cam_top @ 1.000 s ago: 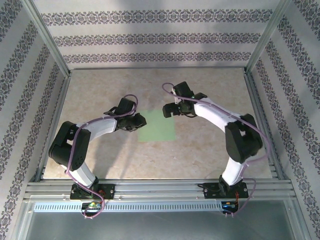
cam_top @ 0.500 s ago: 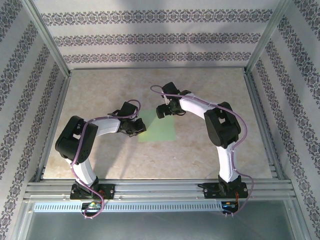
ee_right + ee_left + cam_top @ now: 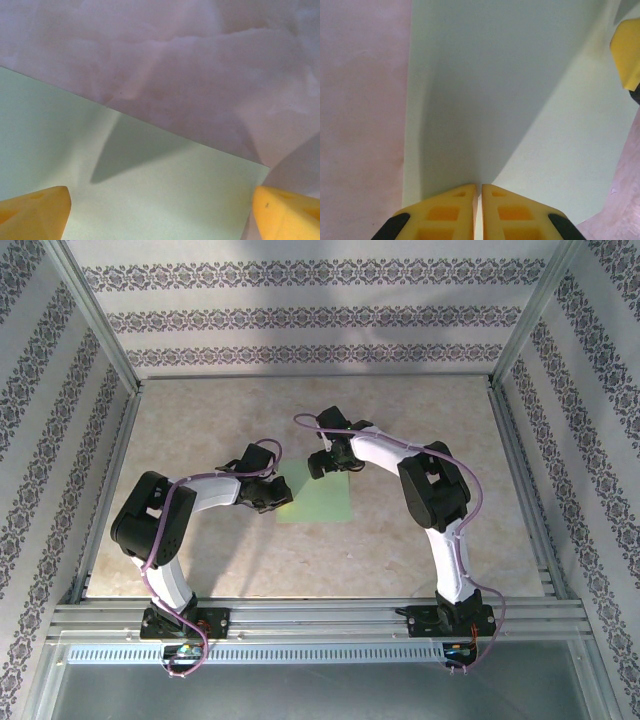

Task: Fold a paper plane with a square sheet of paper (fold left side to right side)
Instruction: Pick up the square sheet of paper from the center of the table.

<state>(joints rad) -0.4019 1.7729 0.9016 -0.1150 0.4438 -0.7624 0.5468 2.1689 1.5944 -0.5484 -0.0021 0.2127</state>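
- Paper [image 3: 318,502], a pale green square, lies flat a little left of the middle of the top view, unfolded.
- The left gripper [image 3: 280,495] sits at the paper's left edge. In the left wrist view its yellow fingers [image 3: 445,212] are pressed together at the bottom of the frame with their tips over the paper, inside its edge, and a grey shadow fans across the paper above them.
- The right gripper [image 3: 322,462] hangs over the paper's upper right corner. In the right wrist view its two yellow fingers [image 3: 35,212] stand wide apart in the lower corners, holding nothing, with the paper's straight edge running diagonally between them.
- One finger of the right gripper also pokes into the upper right of the left wrist view, over the paper.
- Both arms curve inward from the bottom of the top view, each trailing a purple cable [image 3: 262,445], and they flank the paper.
- The desk [image 3: 420,440] is beige and marbled, framed by aluminium rails [image 3: 320,618].
- Walls [image 3: 300,315] carry white paper with dark ornamental bands.
- Compared with a second earlier, the right arm has folded leftward and its gripper has shifted left onto the paper's corner; the left arm's elbow has drawn in; the paper has kept its place.
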